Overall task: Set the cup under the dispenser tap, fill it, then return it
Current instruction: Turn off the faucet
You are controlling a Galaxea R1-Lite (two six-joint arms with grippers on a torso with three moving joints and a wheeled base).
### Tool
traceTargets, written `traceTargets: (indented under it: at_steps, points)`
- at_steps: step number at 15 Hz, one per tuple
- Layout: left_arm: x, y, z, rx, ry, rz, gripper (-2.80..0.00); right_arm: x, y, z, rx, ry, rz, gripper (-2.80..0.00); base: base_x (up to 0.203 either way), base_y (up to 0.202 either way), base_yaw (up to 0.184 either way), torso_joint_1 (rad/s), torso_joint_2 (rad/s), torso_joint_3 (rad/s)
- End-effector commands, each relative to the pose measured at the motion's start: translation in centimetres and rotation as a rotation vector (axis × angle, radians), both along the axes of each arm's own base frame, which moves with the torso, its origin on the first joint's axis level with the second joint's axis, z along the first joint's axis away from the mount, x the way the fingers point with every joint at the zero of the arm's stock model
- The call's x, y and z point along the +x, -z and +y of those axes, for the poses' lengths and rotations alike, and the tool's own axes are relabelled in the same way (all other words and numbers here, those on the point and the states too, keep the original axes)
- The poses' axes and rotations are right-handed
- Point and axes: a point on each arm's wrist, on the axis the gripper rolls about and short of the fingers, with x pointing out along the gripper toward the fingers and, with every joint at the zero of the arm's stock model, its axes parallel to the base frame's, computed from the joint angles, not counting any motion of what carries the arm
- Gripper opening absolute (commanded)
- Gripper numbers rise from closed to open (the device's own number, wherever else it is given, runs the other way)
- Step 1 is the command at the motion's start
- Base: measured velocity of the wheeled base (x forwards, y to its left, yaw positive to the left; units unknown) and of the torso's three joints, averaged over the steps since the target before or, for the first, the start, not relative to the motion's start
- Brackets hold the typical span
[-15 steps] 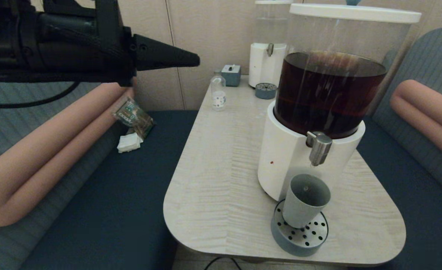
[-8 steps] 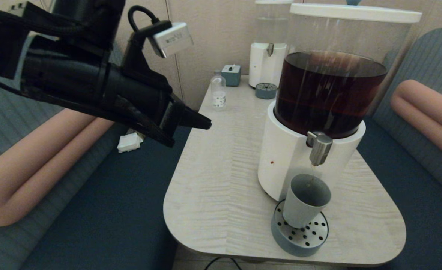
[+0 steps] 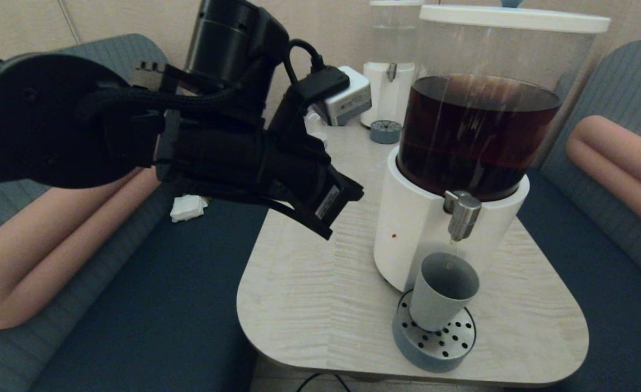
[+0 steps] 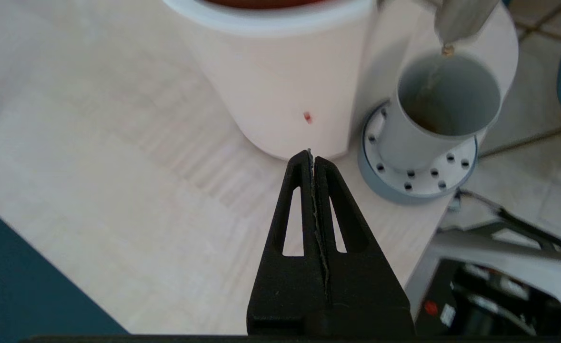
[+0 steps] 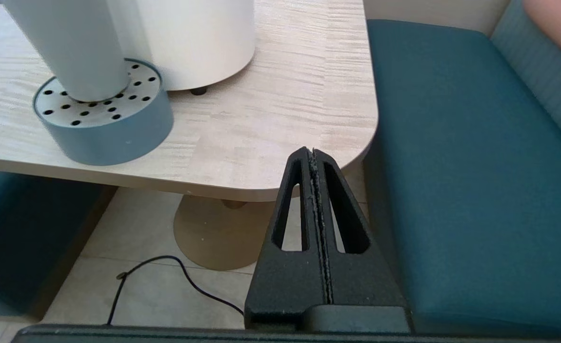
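Step in hand: we judge this to be the filling stage. The cup (image 3: pixel 443 291) stands on the round perforated drip tray (image 3: pixel 435 348) straight beneath the dispenser tap (image 3: pixel 462 213), and in the left wrist view a thin brown thread runs from the spout into the cup (image 4: pixel 445 102), with a little brown liquid at its bottom.

Left gripper (image 4: pixel 312 157): its two black fingers are pressed flat together and carry nothing. In the head view we see it (image 3: pixel 347 196) in the air above the table, on the left side of the dispenser's white base, apart from base and cup alike.

Right gripper (image 5: pixel 312 155): fingers closed together, empty, parked low beyond the table's near edge on the cup's right-hand side.

Next move, as we read it: let the cup fill, stop the flow at the tap, then spread the left fingers around the cup's wall and lift it off the tray without tipping it.

Landmark: the big dispenser (image 3: pixel 484 136), white base with a clear tank of dark brown liquid, on the pale wooden table (image 3: pixel 309 283).

Behind the dispenser: a smaller clear-tank dispenser (image 3: pixel 388 71) with its own little drip tray (image 3: pixel 384 132), near the wall.

Left of the dispenser: a white folded wad (image 3: pixel 188 207) on the blue bench seat (image 3: pixel 152 305).

In the way: the white base stands between the left gripper and the cup, so we expect a path round its front; the overhanging tap limits a straight upward lift.
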Motion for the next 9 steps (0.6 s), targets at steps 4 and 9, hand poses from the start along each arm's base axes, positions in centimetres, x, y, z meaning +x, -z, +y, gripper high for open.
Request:
traceTargets:
  at_steps: [4, 9]
  points:
    - [-0.2, 1.4, -1.7, 0.021, 0.036, 0.023, -2.80, 0.0, 0.0, 0.0, 0.000, 0.000, -0.001, -2.80, 0.000, 0.000, 0.000, 0.000, 0.00, 0.000]
    - [-0.2, 2.2, -4.1, -0.009, 0.079, -0.010, -2.80, 0.0, 0.0, 0.0, 0.000, 0.000, -0.001, -2.80, 0.000, 0.000, 0.000, 0.000, 0.00, 0.000]
